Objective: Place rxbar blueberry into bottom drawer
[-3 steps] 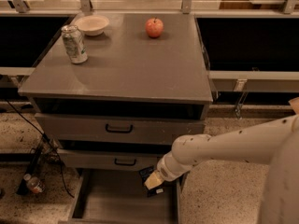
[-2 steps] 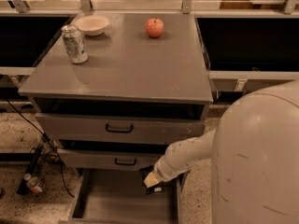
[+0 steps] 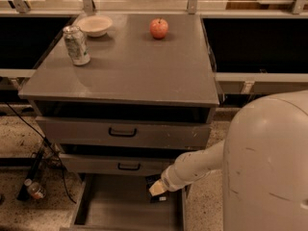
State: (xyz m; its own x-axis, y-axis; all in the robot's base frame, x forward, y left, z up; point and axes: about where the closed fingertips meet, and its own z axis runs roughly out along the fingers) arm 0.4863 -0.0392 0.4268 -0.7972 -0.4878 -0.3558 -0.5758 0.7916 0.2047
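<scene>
My gripper (image 3: pixel 157 188) is at the end of the white arm, reaching down from the right over the back right part of the open bottom drawer (image 3: pixel 120 211). The drawer is a wide shallow grey tray pulled out below the two upper drawers. A small dark flat thing, the rxbar blueberry (image 3: pixel 153 180), shows right at the gripper's tip, partly hidden by it. I cannot tell whether it is held or resting in the drawer.
On the cabinet top (image 3: pixel 130 71) stand a red apple (image 3: pixel 159 28), a drinks can (image 3: pixel 77 44) and a white bowl (image 3: pixel 95 25). The two upper drawers (image 3: pixel 122 132) are shut. My arm's large white shell (image 3: pixel 269 167) fills the right foreground. Cables and a bottle (image 3: pixel 34 189) lie on the floor at left.
The gripper has stayed at nearly the same spot over the bottom drawer. My arm's white shell has swung into the right foreground and hides the floor there.
</scene>
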